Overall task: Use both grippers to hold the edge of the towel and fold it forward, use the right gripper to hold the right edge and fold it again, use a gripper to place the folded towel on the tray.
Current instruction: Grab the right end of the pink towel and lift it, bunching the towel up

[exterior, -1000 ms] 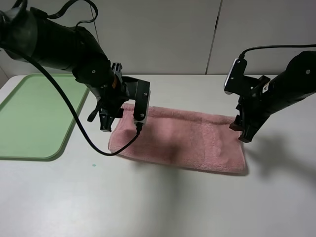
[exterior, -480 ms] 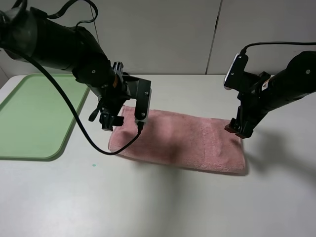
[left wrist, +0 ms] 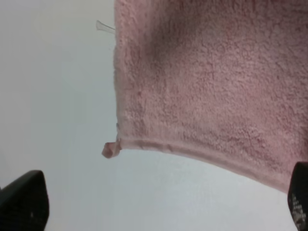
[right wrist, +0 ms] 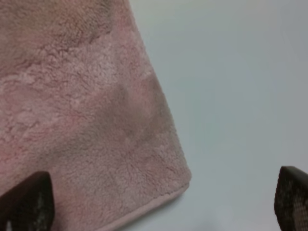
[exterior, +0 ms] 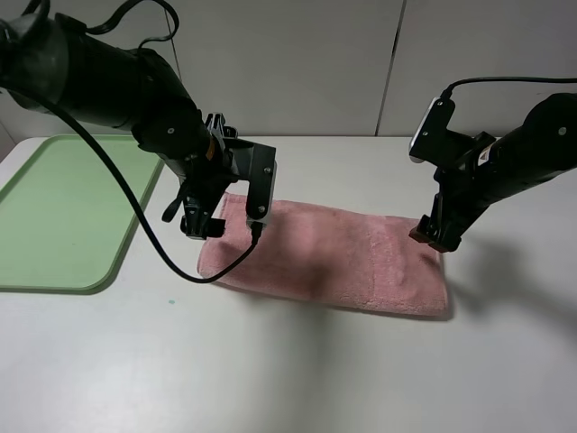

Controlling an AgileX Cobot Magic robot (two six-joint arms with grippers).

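Jaws spread, the left gripper (exterior: 200, 221) and right gripper (exterior: 431, 236) hang over the pink towel's (exterior: 334, 257) far corners, seemingly not touching it.

A pale, matte desk (exterior: 297, 370) is seen across the lower part of the exterior high view, its surface plain and off-white. Behind the desk's far edge stands a wall (exterior: 297, 63) of smooth light grey panels. A thin dark vertical seam (exterior: 390, 68) is shown between two panels, behind the desk's right half. Soft, blurred shadows (exterior: 509, 271) are cast on the desk under even light. A tiny green speck (exterior: 171, 300) is noted on the desk's left half.
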